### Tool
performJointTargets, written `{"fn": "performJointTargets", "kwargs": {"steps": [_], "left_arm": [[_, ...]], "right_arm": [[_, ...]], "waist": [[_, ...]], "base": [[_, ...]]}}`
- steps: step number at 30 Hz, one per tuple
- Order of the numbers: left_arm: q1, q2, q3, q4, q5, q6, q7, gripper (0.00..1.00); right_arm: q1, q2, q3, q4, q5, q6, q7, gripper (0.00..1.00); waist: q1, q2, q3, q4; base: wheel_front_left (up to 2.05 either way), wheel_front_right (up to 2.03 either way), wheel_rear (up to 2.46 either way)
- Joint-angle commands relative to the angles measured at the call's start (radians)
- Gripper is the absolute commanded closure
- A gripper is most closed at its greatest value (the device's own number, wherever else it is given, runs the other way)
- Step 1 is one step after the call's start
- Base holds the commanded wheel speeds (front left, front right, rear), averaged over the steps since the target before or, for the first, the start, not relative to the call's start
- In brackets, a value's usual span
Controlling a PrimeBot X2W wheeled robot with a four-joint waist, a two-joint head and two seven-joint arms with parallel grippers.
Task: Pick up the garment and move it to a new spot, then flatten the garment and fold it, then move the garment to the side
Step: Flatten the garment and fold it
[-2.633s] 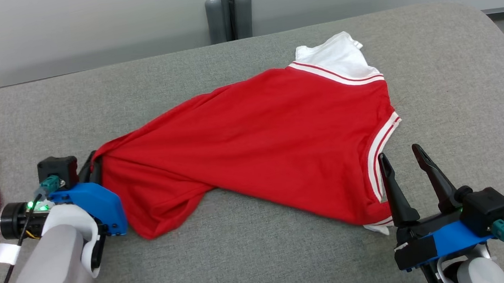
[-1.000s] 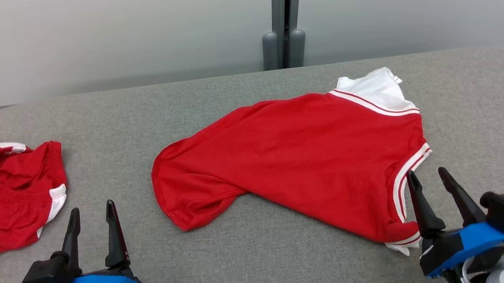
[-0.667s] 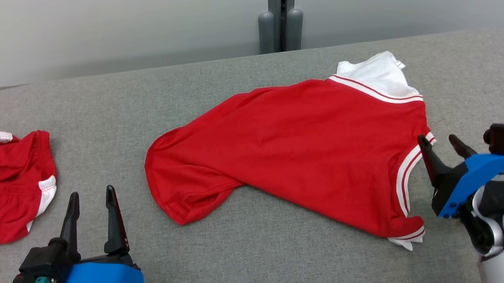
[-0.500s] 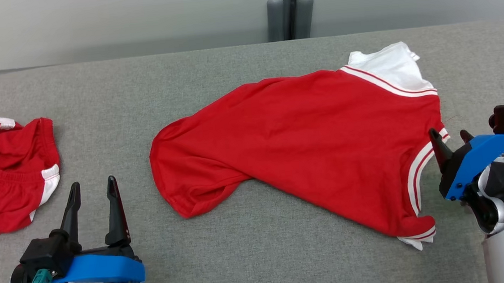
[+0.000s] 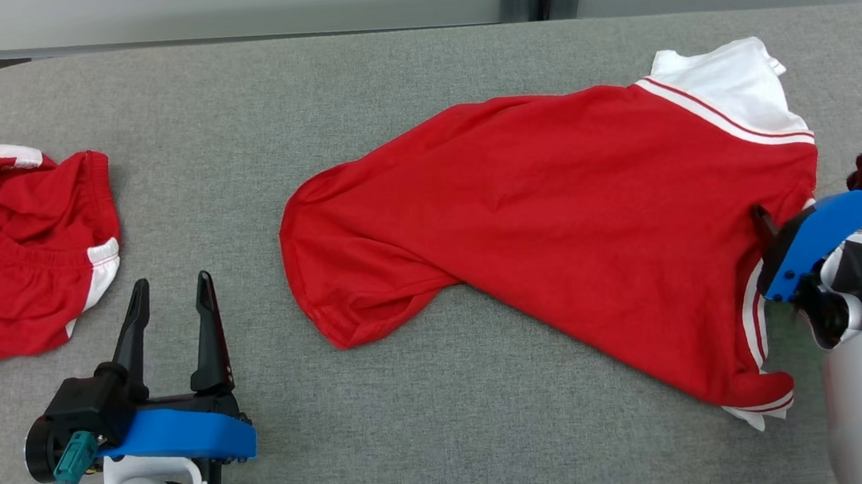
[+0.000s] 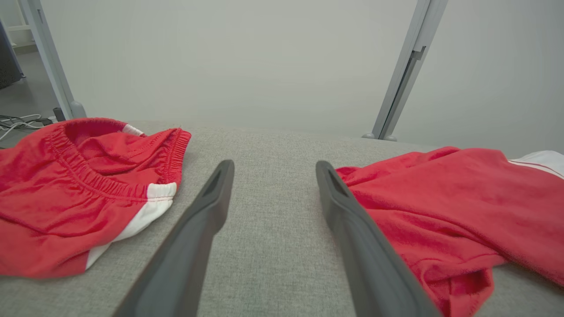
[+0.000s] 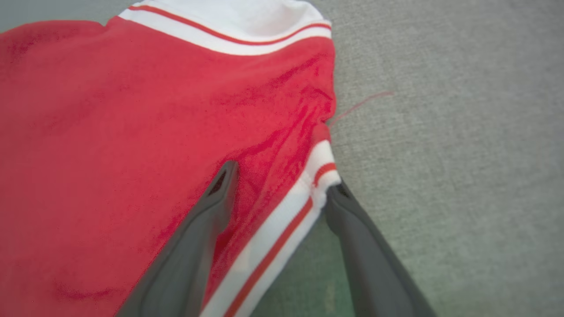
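The garment (image 5: 552, 217) is a red shirt with white striped trim, lying rumpled across the middle and right of the grey table (image 5: 235, 96). My right gripper (image 5: 771, 215) is open at its right edge. In the right wrist view the gripper (image 7: 282, 176) straddles the white striped hem: one finger rests on the red cloth (image 7: 132, 132), the other on the table just outside the trim. My left gripper (image 5: 174, 281) stands open near the front left, holding nothing. In the left wrist view the gripper (image 6: 275, 167) points between the two cloths, with the shirt's bunched end (image 6: 462, 198) to its right.
A second red garment (image 5: 16, 251) with white patches lies crumpled at the table's left edge, also in the left wrist view (image 6: 75, 185). A grey wall with a vertical post (image 6: 401, 70) stands behind the table. A loose red thread (image 7: 361, 103) lies beside the shirt.
The left gripper let go of the shirt's left end and drew back to the front. The right gripper moved forward and down onto the striped hem. The head camera tilted down.
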Motion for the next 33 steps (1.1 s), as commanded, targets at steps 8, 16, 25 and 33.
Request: {"fn": "performJointTargets", "kwargs": {"steps": [8,16,25,33], "left_arm": [[-0.01,-0.01,0.011,0.004,0.015,-0.013,-0.005,0.0],[-0.019,-0.023,0.003,-0.011,0.025,-0.023,-0.005,0.0],[-0.056,-0.036,-0.013,-0.034,0.034,-0.032,-0.005,0.0],[-0.096,-0.045,-0.019,-0.038,0.041,-0.038,-0.005,0.0]], "right_arm": [[-0.093,-0.021,0.077,-0.012,-0.005,0.0,-0.125,1.0],[-0.202,-0.111,0.135,-0.06,-0.032,0.0,-0.213,1.0],[-0.337,-0.183,0.166,0.007,-0.052,0.0,-0.315,1.0],[-0.406,-0.213,0.196,0.077,-0.079,0.0,-0.432,0.8]], "waist": [[-0.0002,0.0,0.001,0.003],[-0.0002,0.0,0.023,0.024],[-0.0002,0.0,0.106,0.086],[-0.0002,0.0,0.148,0.12]], "base": [[0.0,0.0,0.0],[0.0,0.0,0.0],[0.0,0.0,0.0],[0.0,0.0,0.0]]}}
